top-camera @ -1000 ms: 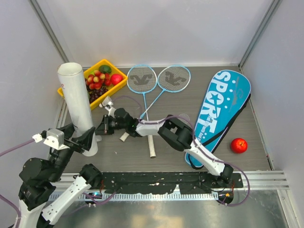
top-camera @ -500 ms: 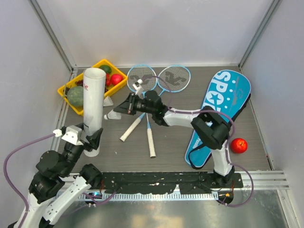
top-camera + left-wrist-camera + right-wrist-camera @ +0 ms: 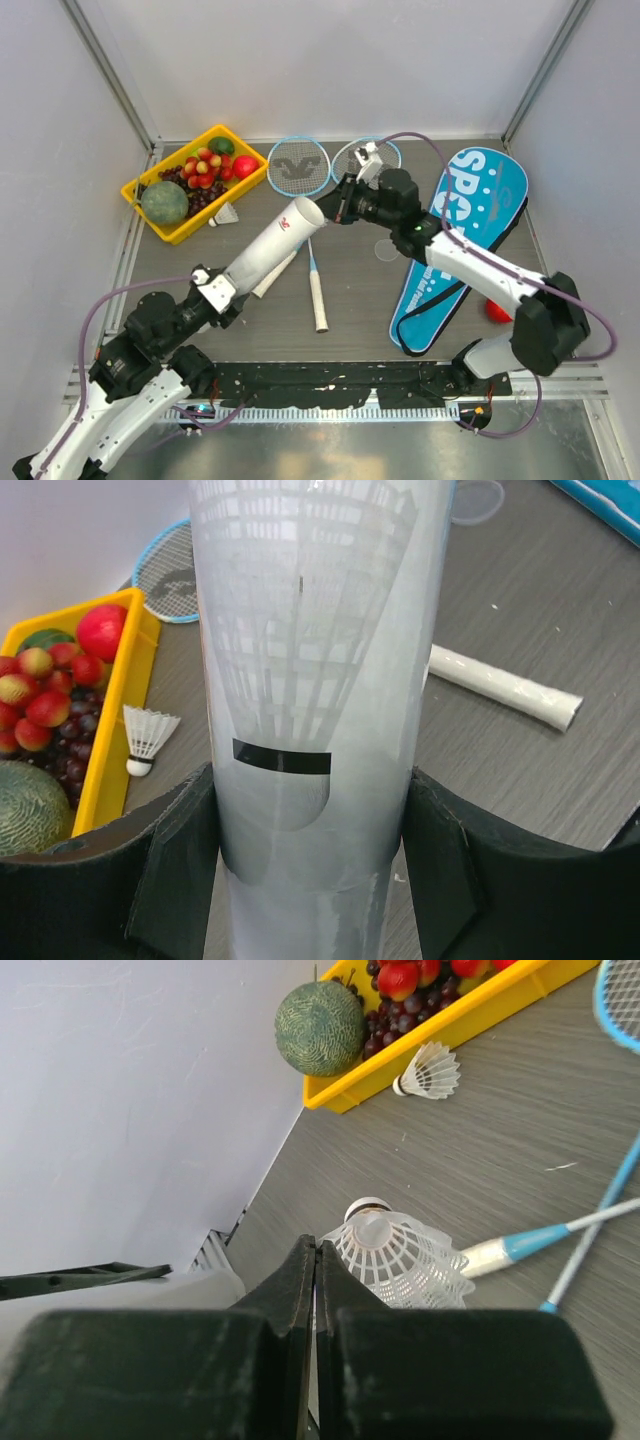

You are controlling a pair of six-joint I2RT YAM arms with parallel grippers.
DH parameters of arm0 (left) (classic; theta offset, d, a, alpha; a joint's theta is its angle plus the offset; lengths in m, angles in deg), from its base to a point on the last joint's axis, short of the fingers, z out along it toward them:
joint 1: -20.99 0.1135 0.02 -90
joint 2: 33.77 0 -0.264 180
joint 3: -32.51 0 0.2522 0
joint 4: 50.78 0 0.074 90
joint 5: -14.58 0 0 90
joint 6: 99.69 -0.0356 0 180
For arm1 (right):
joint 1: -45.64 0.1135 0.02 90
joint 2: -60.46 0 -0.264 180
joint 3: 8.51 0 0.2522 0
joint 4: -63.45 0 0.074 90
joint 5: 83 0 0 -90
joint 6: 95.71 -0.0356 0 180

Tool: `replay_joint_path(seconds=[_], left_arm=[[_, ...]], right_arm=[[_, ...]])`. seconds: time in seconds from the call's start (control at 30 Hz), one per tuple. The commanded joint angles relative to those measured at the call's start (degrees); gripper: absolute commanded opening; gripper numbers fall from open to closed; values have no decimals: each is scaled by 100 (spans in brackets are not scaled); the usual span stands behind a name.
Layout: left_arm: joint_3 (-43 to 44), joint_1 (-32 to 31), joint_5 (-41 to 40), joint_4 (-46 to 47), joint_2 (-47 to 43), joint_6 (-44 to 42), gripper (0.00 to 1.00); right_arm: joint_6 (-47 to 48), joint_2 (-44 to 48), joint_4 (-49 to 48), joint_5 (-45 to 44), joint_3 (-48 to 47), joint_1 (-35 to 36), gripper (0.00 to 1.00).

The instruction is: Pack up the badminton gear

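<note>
My left gripper (image 3: pixel 218 290) is clamped on the tube (image 3: pixel 272 242) over the desk's near-left part, tilting its open mouth toward my right gripper (image 3: pixel 316 1248). That gripper is pinched shut on a shuttlecock (image 3: pixel 398 1257), apparently for loading. The second shuttlecock (image 3: pixel 228 213) lies beside the far-left tray (image 3: pixel 135 192).

Apple (image 3: pixel 494 311) mostly behind R arm (image 3: pixel 470 263); tube (image 3: pixel 315 680) ends cut off.

Robot lab test cell. Blank grey panels (image 3: pixel 330 70) on metal posts (image 3: pixel 110 75) box in the surface (image 3: pixel 360 300) beyond the right hand (image 3: pixel 340 211) and outboard of the left hand (image 3: pixel 218 292). Arms (image 3: pixel 470 262) bolted to a metal rail (image 3: pixel 560 378) behind both hands, cables (image 3: pixel 86 330) hanging loose. Fruit tray (image 3: pixel 150 216) and rackets (image 3: pixel 298 165) ahead of the hands read as staged props.
</note>
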Motion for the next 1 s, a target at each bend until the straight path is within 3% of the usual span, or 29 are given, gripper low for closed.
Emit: replay_joint_path(seconds=[0.0, 0.4, 0.7, 0.97], left_arm=[[-51, 15, 607, 199, 132, -598, 18], [-429, 15, 343, 321, 185, -862, 18], [-298, 15, 404, 234, 265, -1380, 17], [-306, 15, 1001, 391, 256, -1460, 16]], right_arm=[[1025, 893, 1356, -293, -114, -141, 5], [2265, 2581, 3800, -742, -1107, -212, 5], [2248, 3302, 4197, -75, -1354, -212, 5], [1871, 3707, 3644, 752, -827, -195, 5]])
